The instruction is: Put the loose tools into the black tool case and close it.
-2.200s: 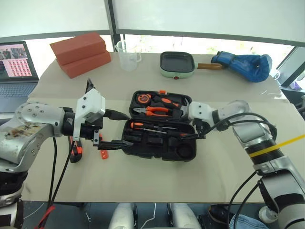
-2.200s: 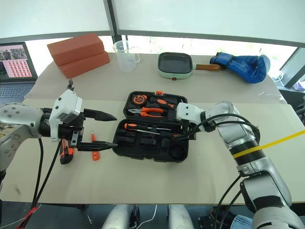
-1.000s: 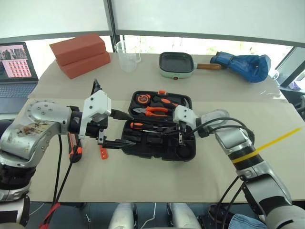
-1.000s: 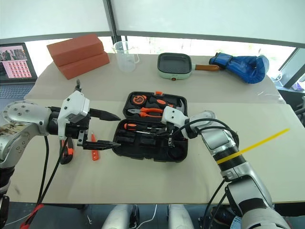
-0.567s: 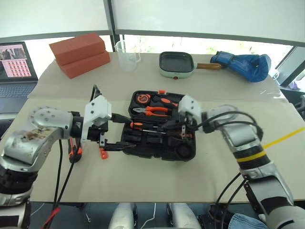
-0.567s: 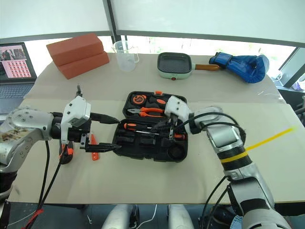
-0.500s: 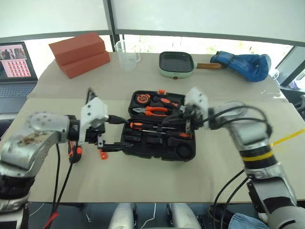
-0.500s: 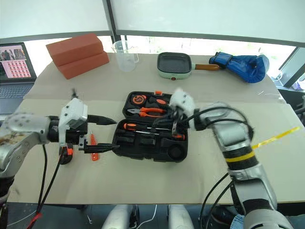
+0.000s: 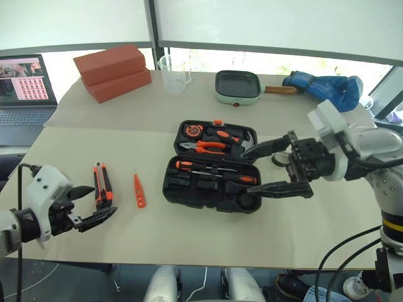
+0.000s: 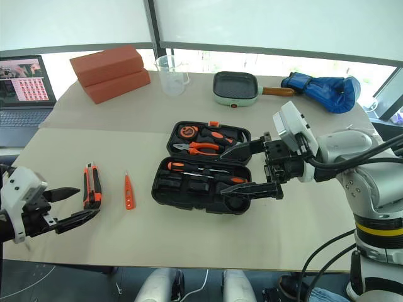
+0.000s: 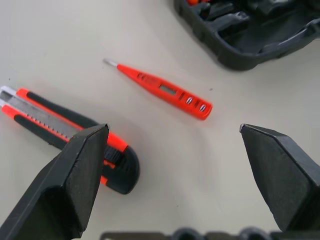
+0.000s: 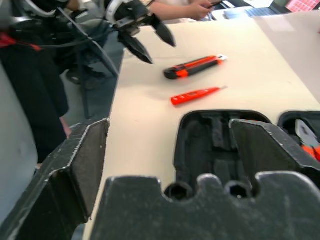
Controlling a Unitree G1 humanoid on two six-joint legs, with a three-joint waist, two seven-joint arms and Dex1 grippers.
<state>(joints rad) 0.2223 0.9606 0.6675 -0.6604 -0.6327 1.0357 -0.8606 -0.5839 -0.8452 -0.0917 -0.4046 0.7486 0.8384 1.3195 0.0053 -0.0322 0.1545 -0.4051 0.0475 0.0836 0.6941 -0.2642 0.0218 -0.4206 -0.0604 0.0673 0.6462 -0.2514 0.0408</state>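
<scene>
I had the right gripper (image 9: 272, 168) raised over the right end of the black tool case (image 9: 211, 183), its jaws spread wide and empty. One finger reached across the lid half, the other across the near half, with the case's right edge lying between and below them. The case (image 10: 200, 180) lay open on the table (image 9: 189, 233); pliers (image 9: 203, 146) sat in the lid half and two orange-and-black-handled screwdrivers (image 9: 213, 171) lay in slots of the near half.

My left gripper (image 9: 85, 206) hung at the near left edge of the table, jaws likewise wide apart and holding nothing. In the left wrist view the utility knife (image 11: 70, 135) lay just ahead of one fingertip, partly hidden by it, and the slim orange tester screwdriver (image 11: 159, 89) lay beyond the gap between the fingers, nearer the case. Both tools rested loose on the table, side by side and apart, left of the case. I could see a dark roll of tape (image 9: 281, 160) on the table just behind the right gripper's fingers, beside the case's right end.
</scene>
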